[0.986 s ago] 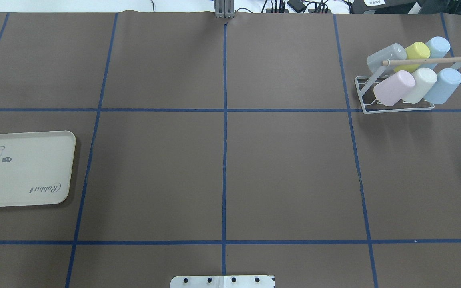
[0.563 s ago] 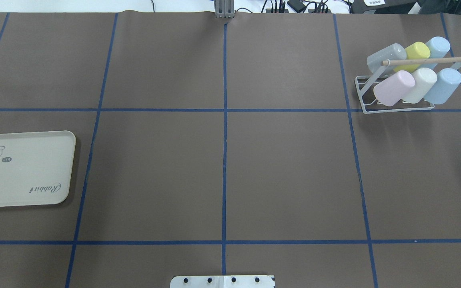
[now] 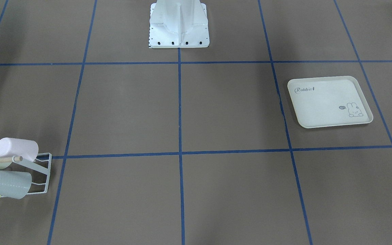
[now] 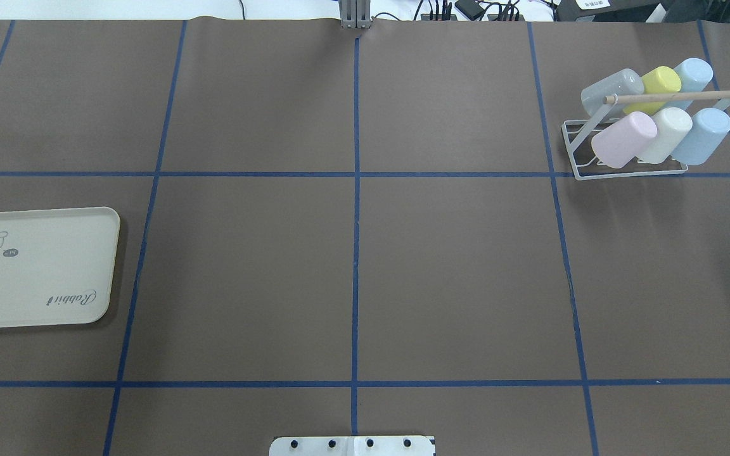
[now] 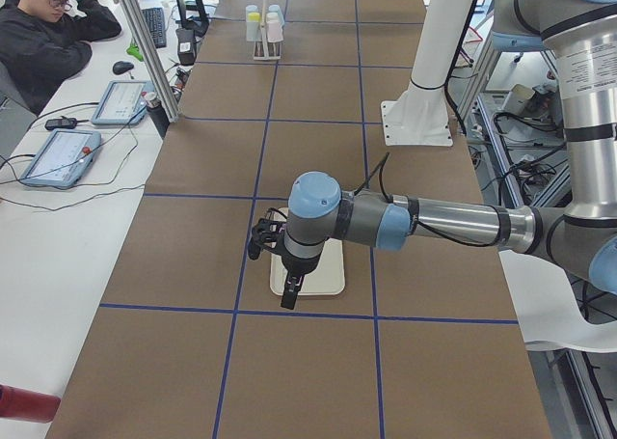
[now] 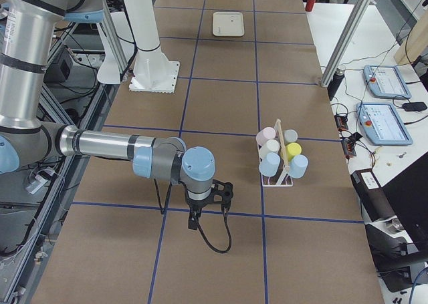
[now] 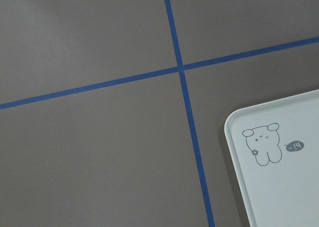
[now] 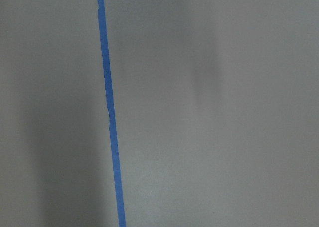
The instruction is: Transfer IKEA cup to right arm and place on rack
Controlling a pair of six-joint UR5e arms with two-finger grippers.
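On the far right of the table [image 4: 454, 266], the rack [image 4: 631, 172] is carrying six cups, all lying tilted on its prongs. The grey cup [image 4: 612, 88], the yellow cup [image 4: 659, 82] and a blue cup [image 4: 693, 73] are sitting in the far row. The pink cup [image 4: 623, 139], the cream cup [image 4: 669, 134] and a second blue cup [image 4: 702, 136] are sitting in the near row. The rod [image 4: 675, 96] is crossing above them. Which cup is the task's one cannot be told.

The left arm [image 5: 434, 222] is reaching over the table beyond the tray [image 4: 35, 297] at the left edge, and the left gripper [image 5: 268, 241] is hanging to the left of it. The right arm [image 6: 107, 143] is stretching over the table, with the right gripper [image 6: 217, 194] hanging near the rack but apart from it. Both grippers are wide open and gripping nothing.
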